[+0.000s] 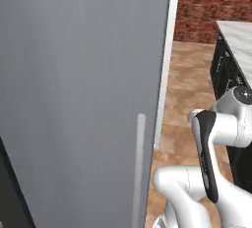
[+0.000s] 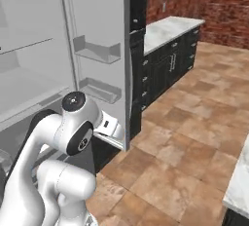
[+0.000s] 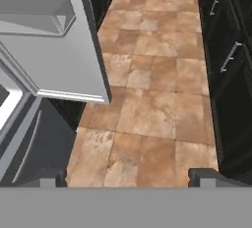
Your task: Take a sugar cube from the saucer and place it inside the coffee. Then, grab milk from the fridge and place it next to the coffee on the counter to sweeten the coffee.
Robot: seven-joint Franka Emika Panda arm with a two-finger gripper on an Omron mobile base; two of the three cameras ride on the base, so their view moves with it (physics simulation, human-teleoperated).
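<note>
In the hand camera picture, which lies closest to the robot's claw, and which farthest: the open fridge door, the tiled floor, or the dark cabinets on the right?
From the gripper, open and holding nothing:
1. Fridge door, upper left, its lower corner hanging over the floor.
2. Dark cabinets, along the right edge; too close to the door to rank firmly.
3. Tiled floor, directly ahead between the fingertips.

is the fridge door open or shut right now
Open. In the right base view the fridge door stands swung out, showing its white inner bins and the shelves inside; the hand view shows the door's lower edge over the floor.
</note>
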